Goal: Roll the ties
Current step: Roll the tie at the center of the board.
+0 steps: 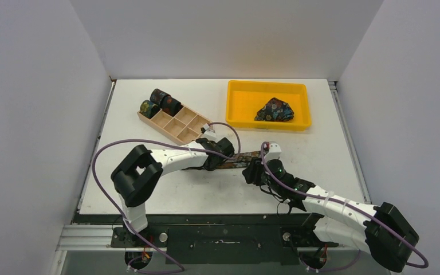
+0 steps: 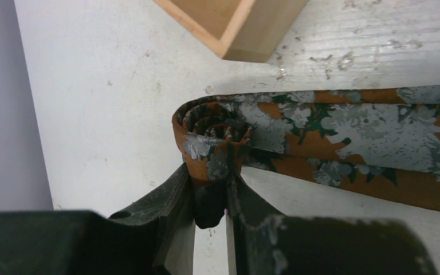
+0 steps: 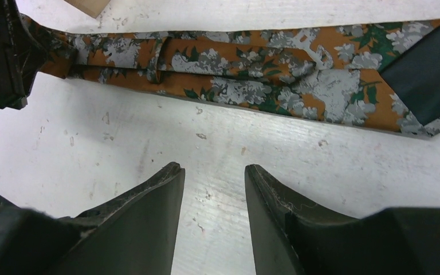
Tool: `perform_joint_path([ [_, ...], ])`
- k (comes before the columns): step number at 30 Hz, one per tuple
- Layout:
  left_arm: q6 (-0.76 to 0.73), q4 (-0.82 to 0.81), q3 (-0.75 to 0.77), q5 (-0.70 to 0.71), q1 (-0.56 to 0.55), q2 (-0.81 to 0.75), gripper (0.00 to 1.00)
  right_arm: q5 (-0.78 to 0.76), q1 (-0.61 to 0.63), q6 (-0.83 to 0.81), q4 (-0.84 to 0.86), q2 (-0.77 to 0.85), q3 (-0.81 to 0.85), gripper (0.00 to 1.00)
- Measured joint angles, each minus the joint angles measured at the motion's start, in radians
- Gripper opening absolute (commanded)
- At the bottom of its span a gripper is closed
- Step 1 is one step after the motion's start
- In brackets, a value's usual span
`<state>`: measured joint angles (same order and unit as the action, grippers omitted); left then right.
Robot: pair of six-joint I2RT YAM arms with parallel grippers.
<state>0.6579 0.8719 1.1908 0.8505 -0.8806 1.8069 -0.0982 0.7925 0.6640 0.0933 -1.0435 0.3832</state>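
A rust-brown tie with grey and green flowers lies flat across the table, its wide pointed end to the right. Its narrow end is wound into a small roll. My left gripper is shut on that roll, pinching it from the near side. My right gripper stands open over bare table just in front of the tie's wide part, touching nothing. Three rolled ties sit at the far end of the wooden box. A folded blue floral tie lies in the yellow tray.
The wooden compartment box lies diagonally just behind the left gripper, its corner close to the roll. The yellow tray stands at the back right. White walls close in the table on the left, back and right.
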Motion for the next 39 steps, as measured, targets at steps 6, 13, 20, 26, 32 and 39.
perform_joint_path([
  [6, 0.028, 0.043, 0.072, 0.042, -0.054, 0.106, 0.0, -0.012, -0.001, 0.004, -0.034, 0.071, -0.048, 0.44],
  [13, 0.037, 0.044, 0.112, 0.034, -0.09, 0.185, 0.21, -0.018, -0.001, 0.01, -0.052, 0.105, -0.069, 0.44],
  [20, 0.033, 0.014, 0.119, -0.017, -0.094, 0.193, 0.5, -0.018, -0.001, 0.019, -0.061, 0.108, -0.079, 0.44],
  [26, 0.027, 0.008, 0.119, -0.026, -0.093, 0.173, 0.69, -0.018, -0.001, 0.029, -0.066, 0.129, -0.08, 0.45],
  [32, 0.034, -0.017, 0.097, -0.071, -0.092, 0.108, 0.79, -0.019, -0.001, 0.029, -0.086, 0.158, -0.08, 0.47],
  [39, 0.037, -0.044, 0.025, -0.127, -0.063, -0.071, 0.85, -0.021, -0.001, 0.005, -0.12, 0.173, -0.049, 0.53],
])
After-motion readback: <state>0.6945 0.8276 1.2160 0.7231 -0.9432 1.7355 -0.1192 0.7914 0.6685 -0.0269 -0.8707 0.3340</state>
